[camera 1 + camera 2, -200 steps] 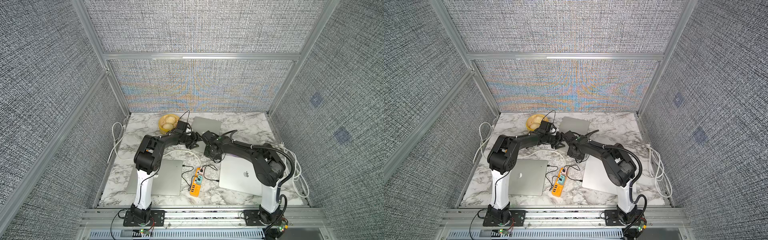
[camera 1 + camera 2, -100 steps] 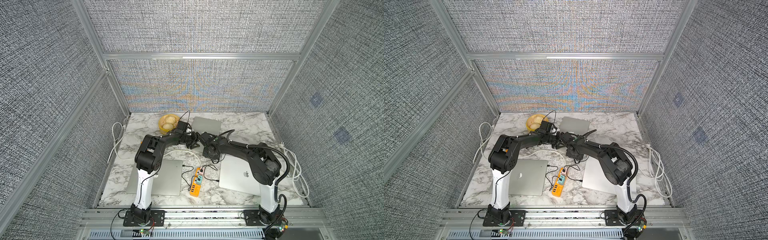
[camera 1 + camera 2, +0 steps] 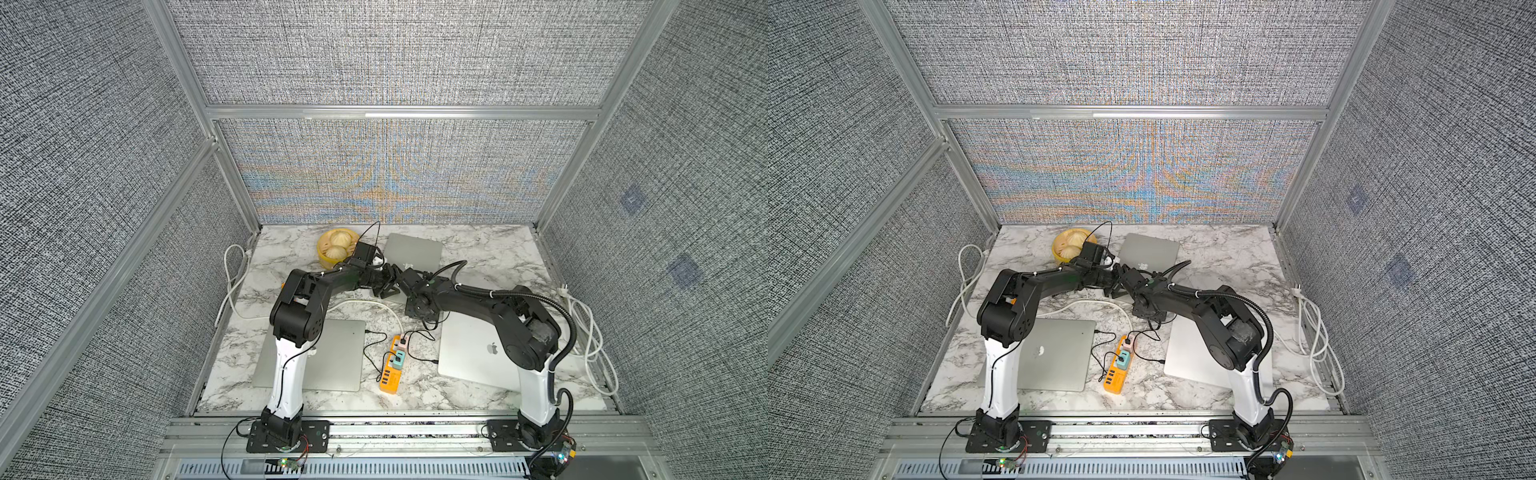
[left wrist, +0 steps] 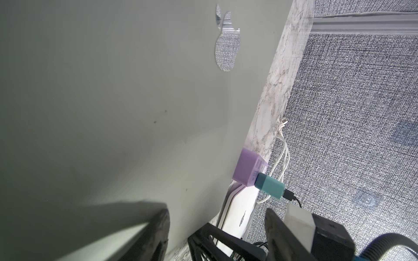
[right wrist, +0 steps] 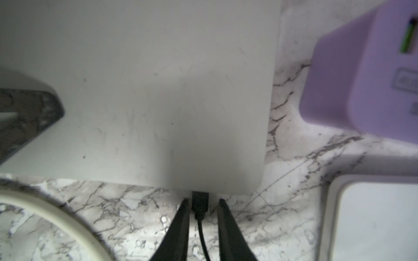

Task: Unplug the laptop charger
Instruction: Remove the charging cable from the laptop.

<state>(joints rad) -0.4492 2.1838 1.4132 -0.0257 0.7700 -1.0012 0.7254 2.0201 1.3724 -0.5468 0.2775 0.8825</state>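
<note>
Straddling the plug: the right gripper [image 5: 203, 200] sets its two dark fingers either side of the black charger plug [image 5: 200, 206], with a sliver of gap on each side. The jaws are apart, not yet clamped.
Charger plug: seated in the edge of the far silver laptop [image 5: 135, 90], close to one corner. Its thin black cord runs back between the fingers.
Far silver laptop: closed and lying flat at the back of the marble table [image 3: 478, 245], logo up.
Left gripper [image 3: 388, 284]: reaches over the same laptop's lid from the opposite side, jaws spread wide with nothing between them. One finger [image 5: 29, 117] shows over the lid; whether it presses down cannot be told.
Purple charger block [image 4: 247, 168]: on the marble just beside that laptop corner, with a teal adapter [image 4: 270, 186] touching its side.
Front laptop by the right arm: flat on the marble near the purple block.
Orange power strip [image 3: 392, 370]: at the front, between the front laptop by the left arm [image 3: 336, 353] and the front laptop by the right arm [image 3: 473, 353], both closed. Black cords are plugged into it.
Bamboo steamer [image 3: 334, 249]: at the back, holding buns, beside the left arm's wrist.
</note>
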